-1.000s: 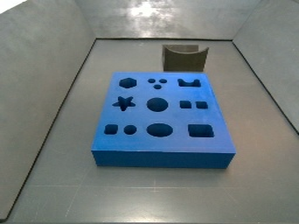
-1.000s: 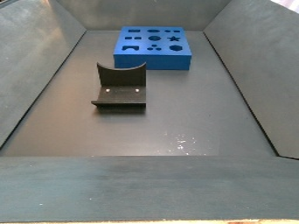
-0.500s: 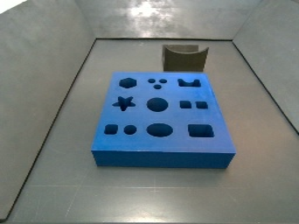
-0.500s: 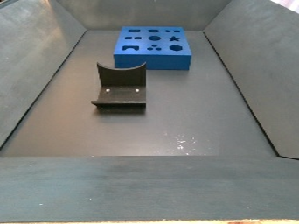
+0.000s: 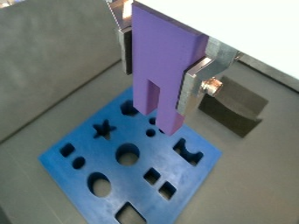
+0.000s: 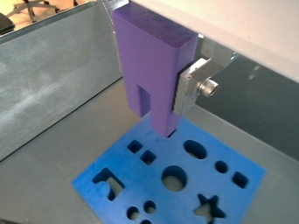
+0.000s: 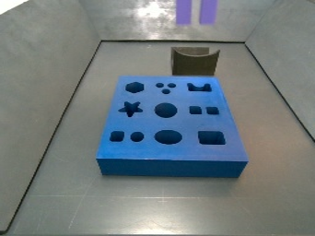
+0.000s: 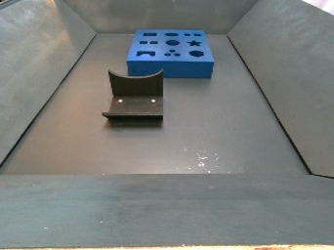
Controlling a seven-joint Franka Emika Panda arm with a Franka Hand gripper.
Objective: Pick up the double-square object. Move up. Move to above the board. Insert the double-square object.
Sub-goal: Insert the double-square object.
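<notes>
Wrist views, both: gripper (image 5: pixel 167 59) (image 6: pixel 158 70) clenched on the double-square object (image 5: pixel 162 70) (image 6: pixel 153 70), a lilac prism hanging upright, its stepped lower end clear of the board (image 5: pixel 126 164) (image 6: pixel 176 180) and well above it. One silver finger (image 5: pixel 197 77) (image 6: pixel 191 81) presses a flat side of the peg (the opposite finger shows at the piece's left side). Board: bright blue, with star, round and square cut-outs, lying flat on the grey floor. In a wrist view the fixture (image 5: pixel 237 107) stands just beyond the board's edge.

Side view: double-square object (image 7: pixel 197 11) seen only as two lilac strips at the upper frame edge, high over the fixture (image 7: pixel 194 61); board (image 7: pixel 171 166) below; gripper itself out of frame.

Side view: board (image 8: pixel 171 66) at the far end, fixture (image 8: pixel 133 101) nearer the camera, apart from it; neither gripper nor peg in frame.
</notes>
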